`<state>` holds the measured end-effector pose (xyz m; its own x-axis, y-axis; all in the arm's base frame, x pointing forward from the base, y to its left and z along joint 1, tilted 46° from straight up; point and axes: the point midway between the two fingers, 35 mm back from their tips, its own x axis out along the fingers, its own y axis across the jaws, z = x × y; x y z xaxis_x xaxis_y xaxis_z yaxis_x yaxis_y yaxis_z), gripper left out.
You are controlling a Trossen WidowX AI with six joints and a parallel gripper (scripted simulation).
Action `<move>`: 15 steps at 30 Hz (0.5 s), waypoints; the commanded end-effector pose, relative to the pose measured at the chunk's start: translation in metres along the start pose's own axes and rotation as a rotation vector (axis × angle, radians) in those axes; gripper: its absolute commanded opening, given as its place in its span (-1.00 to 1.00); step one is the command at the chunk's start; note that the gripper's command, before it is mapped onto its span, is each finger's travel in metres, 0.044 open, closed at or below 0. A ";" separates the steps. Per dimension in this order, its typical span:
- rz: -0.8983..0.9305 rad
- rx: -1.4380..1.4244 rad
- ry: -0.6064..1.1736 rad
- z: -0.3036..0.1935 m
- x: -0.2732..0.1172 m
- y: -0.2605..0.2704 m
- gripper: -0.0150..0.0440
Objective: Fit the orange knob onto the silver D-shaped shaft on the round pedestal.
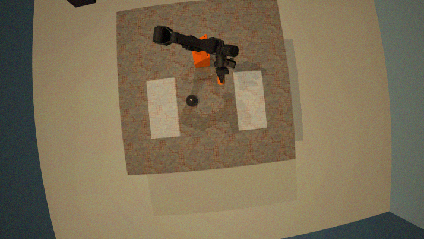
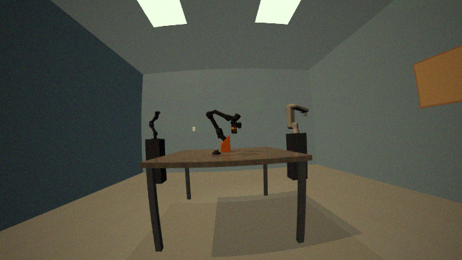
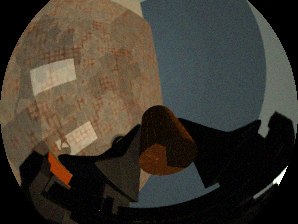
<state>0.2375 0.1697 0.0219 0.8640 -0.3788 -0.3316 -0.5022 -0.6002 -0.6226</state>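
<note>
The orange knob point(image 1: 220, 83) point(image 2: 233, 129) point(image 3: 159, 122) is held between the two black fingers of my gripper point(image 1: 221, 79) point(image 2: 234, 130) point(image 3: 159, 124), which is shut on it. Gripper and knob are high above the table, behind and to the right of the pedestal in the top view. In the wrist view one flat end of the knob shows, partly shaded; I can make out no hole in it. The dark round pedestal point(image 1: 192, 104) point(image 2: 216, 153) stands on the table with the small pale shaft point(image 1: 191, 100) upright at its centre. The shaft's flat side is too small to tell.
The arm's orange base point(image 1: 202, 60) point(image 2: 226, 146) point(image 3: 60, 170) stands on the table point(image 1: 208, 154) point(image 2: 226, 163) behind the pedestal. Two pale rectangular patches point(image 1: 163, 108) point(image 1: 250, 101) show on the table top, left and right of the pedestal. Two other arms stand on dark stands point(image 2: 155, 150) point(image 2: 296, 142) beyond the table.
</note>
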 end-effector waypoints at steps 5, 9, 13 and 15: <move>0.006 0.005 0.002 -0.001 0.003 0.004 -0.49; 0.054 0.005 0.002 -0.001 0.007 0.007 -0.49; 0.140 0.004 0.000 -0.001 0.014 0.013 -0.49; 0.188 0.004 0.000 -0.001 0.017 0.015 -0.49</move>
<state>0.2417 0.1567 0.0117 0.7982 -0.4466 -0.4043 -0.6014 -0.5515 -0.5781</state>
